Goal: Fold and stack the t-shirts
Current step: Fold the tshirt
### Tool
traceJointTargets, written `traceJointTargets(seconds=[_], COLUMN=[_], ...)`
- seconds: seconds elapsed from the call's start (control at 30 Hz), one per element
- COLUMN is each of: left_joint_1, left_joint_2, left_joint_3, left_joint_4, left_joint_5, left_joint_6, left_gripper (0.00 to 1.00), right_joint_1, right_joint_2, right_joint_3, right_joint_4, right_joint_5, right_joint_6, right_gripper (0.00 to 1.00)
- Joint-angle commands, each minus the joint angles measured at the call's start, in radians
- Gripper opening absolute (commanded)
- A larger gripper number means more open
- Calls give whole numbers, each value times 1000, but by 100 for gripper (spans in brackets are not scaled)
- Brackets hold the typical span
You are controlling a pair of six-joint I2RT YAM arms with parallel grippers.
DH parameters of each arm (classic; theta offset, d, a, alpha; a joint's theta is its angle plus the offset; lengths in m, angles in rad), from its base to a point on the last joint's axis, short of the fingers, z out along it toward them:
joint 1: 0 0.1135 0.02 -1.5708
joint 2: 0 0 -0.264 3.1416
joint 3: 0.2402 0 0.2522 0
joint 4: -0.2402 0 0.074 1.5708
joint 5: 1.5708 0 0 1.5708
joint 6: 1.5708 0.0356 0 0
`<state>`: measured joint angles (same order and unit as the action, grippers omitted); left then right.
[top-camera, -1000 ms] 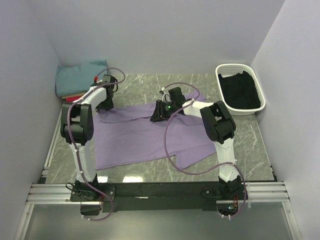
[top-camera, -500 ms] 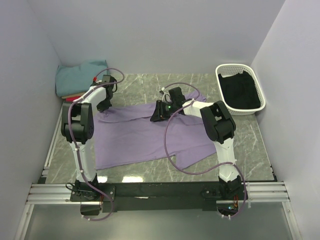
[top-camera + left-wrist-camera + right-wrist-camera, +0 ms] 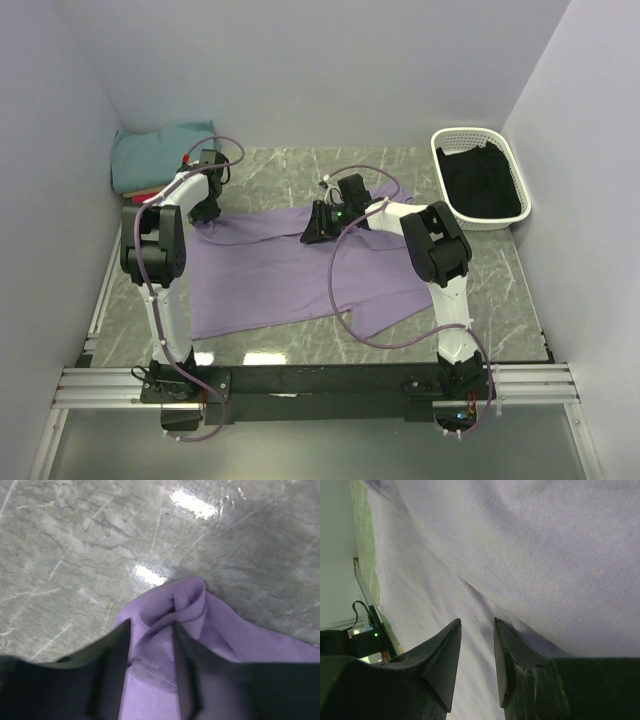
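Left gripper (image 3: 150,625): two dark, flat-sided fingers (image 3: 114,670), standing part-way apart and straddling a puckered corner of the lavender t-shirt (image 3: 210,625); the cloth lies in the gap, gathered into a soft rounded fold just past the tips, and no pinch can be made out. Right gripper (image 3: 477,622): black, wedge-shaped fingers (image 3: 442,660) tapering to points, parted by a narrow slot, tips low over the same lavender t-shirt (image 3: 530,545); fine woven texture, one shallow crease running toward the slot; whether any cloth is caught cannot be told. Lavender t-shirt (image 3: 270,275): thin, matte, spread mostly flat across the middle of the desk (image 3: 500,290), far edge rumpled toward the right arm. Desk: grey, marble-veined, glossy, with bright reflections. Left gripper (image 3: 205,208) at the shirt's far left corner; right gripper (image 3: 318,226) at its far middle edge. Teal t-shirt (image 3: 155,155): folded, soft, topping a small stack in the far left corner, a red layer (image 3: 142,193) showing beneath. Basket (image 3: 440,150): white, oval, perforated plastic, far right, holding dark cloth (image 3: 485,185). Cables (image 3: 345,322): thin, purple, looping from both arms.
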<state>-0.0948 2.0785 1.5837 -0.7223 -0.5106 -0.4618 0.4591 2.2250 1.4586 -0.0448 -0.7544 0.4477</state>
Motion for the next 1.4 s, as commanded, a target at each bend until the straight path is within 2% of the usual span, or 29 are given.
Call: traceJointTargets(seconds=[0.0, 0.07, 0.1, 0.13, 0.17, 0.23, 0.27, 0.33, 0.43, 0.53, 0.57, 0.67, 0.87, 1.1, 1.27, 1.33, 1.37], left_joint_1=[-3, -3, -3, -3, -3, -5, -5, -5, -3, -3, -3, -3, 6, 133, 168, 168, 167], left_joint_2=[-49, -47, -43, -41, -38, -50, -57, -70, -67, -57, -60, -67, -103, -271, -247, -230, -229], left_joint_3=[6, 5, 9, 10, 12, 10, 6, 7, 13, 12, 3, -7, -25, -142, -117, -120, -125], left_joint_4=[17, 14, 9, 4, -6, -8, -8, -11, -19, -16, -11, -9, -12, 61, 29, 38, 47], left_joint_5=[50, 64, 66, 67, 67, 81, 84, 96, 112, 138, 145, 153, 87, 34, 61, 115, 192], left_joint_6=[17, 20, 18, 17, 17, 20, 20, 29, 44, 49, 46, 45, -9, -90, -94, -77, -52], left_gripper=[35, 29, 30, 35, 46, 53, 63, 66, 63, 46, 27, 1, 1, 1, 1, 1, 13], right_joint_1=[-7, -7, -7, -7, -7, -7, -5, -8, -5, -7, -7, -7, -7, -8, -10, -10, -11], right_joint_2=[44, 45, 45, 42, 44, 44, 44, 45, 47, 45, 45, 45, 47, 44, 47, 48, 48], right_joint_3=[9, 9, 9, 9, 9, 13, 11, 11, 13, 11, 11, 9, 5, -1, 2, 3, 3], right_joint_4=[-24, -21, -23, -21, -23, -23, -21, -20, -20, -21, -21, -23, -13, -6, -7, -10, -9], right_joint_5=[23, 21, 23, 21, 20, 18, 18, 13, 15, 15, 17, 20, 18, 29, 26, 23, 21], right_joint_6=[-27, -27, -29, -29, -27, -29, -29, -26, -24, -26, -26, -27, -23, -3, 6, 5, 6], right_gripper=[40, 40, 40, 40, 40, 40, 40, 40, 40, 40, 40, 40, 40, 40, 41, 40, 40])
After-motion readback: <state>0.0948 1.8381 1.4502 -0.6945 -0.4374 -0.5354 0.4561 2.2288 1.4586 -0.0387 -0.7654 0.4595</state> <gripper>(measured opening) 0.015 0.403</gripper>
